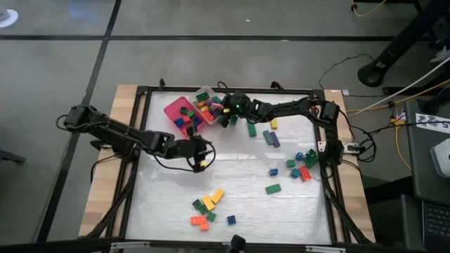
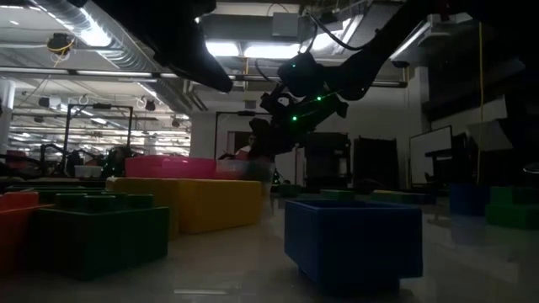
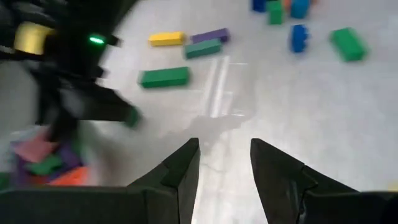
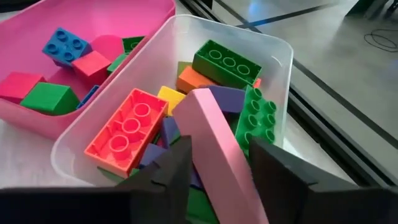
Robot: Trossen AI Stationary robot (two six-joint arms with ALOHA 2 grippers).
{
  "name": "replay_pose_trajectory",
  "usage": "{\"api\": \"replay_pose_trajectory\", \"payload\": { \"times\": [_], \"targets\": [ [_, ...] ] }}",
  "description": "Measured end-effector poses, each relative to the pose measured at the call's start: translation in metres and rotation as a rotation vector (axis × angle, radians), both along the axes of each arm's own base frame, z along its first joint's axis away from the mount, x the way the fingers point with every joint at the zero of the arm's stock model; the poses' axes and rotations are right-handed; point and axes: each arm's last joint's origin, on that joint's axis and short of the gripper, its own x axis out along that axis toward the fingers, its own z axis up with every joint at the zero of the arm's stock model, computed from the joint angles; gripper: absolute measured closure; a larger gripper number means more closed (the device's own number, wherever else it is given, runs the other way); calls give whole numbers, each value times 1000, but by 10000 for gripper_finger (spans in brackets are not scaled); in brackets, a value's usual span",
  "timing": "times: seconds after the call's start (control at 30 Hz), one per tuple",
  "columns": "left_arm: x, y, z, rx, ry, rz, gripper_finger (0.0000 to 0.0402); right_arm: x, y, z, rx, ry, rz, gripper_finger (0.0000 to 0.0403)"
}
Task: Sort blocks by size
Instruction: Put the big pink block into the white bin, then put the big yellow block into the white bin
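Item: long pink block [image 4: 217,149] between my right gripper's [image 4: 217,171] parting jaws, over the clear tray [image 4: 283,53] of long blocks at far centre; release squarely inside its rim; left gripper [image 3: 225,165] moves separately, empty.

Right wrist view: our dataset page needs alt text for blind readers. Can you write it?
A long pink block leans between the right gripper's parted fingers over a clear tray piled with long red, green, orange and purple blocks. Beside it, a pink tray holds short blue, red and green blocks.
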Motion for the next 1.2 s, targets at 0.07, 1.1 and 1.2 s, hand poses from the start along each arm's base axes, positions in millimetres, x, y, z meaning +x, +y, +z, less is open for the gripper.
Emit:
{"api": "replay_pose_trajectory", "payload": {
  "times": [0.07, 1.1, 1.2],
  "targets": [
    [-1, -6, 0, -50, -3, -37, 271, 0, 0, 0, 0, 0, 0, 227],
    [-4, -68, -31, -212, 178, -499, 271, 20, 8, 95, 142, 343, 172, 214],
    [-4, -77, -41, -202, 232, -589, 271, 14, 20, 105, 191, 457, 223, 214]
  ]
}}
